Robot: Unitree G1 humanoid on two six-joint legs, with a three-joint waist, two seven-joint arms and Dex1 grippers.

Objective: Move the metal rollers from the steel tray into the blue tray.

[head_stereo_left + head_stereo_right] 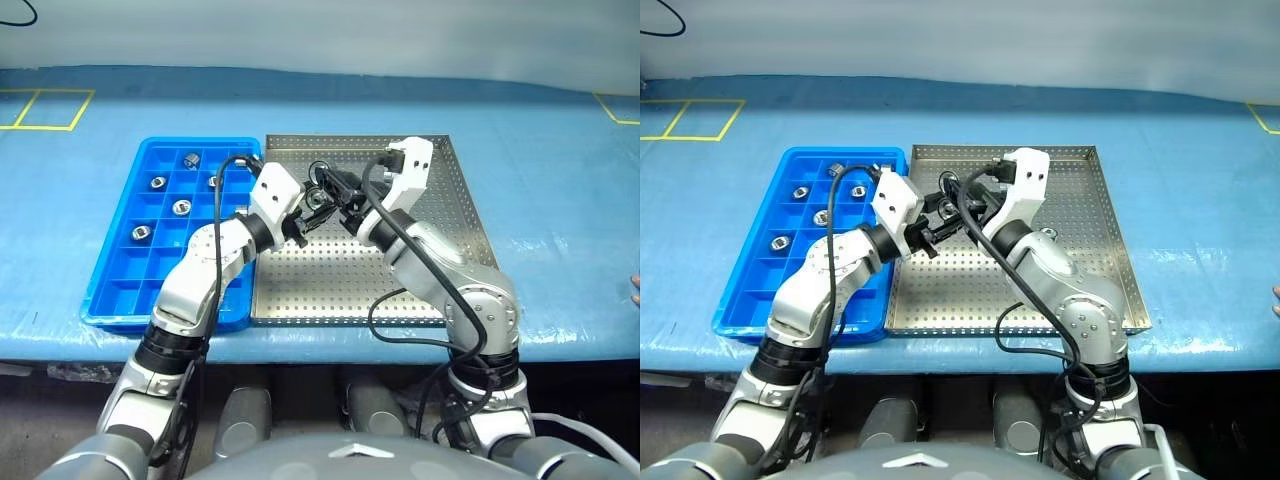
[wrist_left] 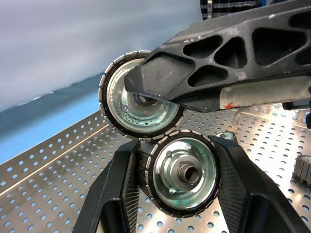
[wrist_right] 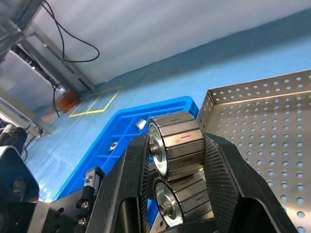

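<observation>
Both grippers meet above the left part of the steel tray (image 1: 470, 230), each shut on one metal roller. My left gripper (image 2: 184, 167) clamps a shiny roller (image 2: 187, 170) by its ribbed rim. My right gripper (image 3: 177, 145) clamps a second roller (image 3: 179, 143), which sits against the first, rim to rim. From the head, the left gripper (image 1: 302, 226) and right gripper (image 1: 325, 200) are fingertip to fingertip. The blue tray (image 1: 120, 300) lies left of the steel tray, with several rollers (image 1: 181, 207) in its far compartments. Another roller (image 2: 304, 170) lies on the perforated floor.
Both trays rest on a blue-covered table with yellow tape marks (image 1: 45, 110) at the far left. Black cables (image 1: 400, 250) loop over my right arm above the steel tray. A person's fingertip (image 1: 635, 290) shows at the right edge.
</observation>
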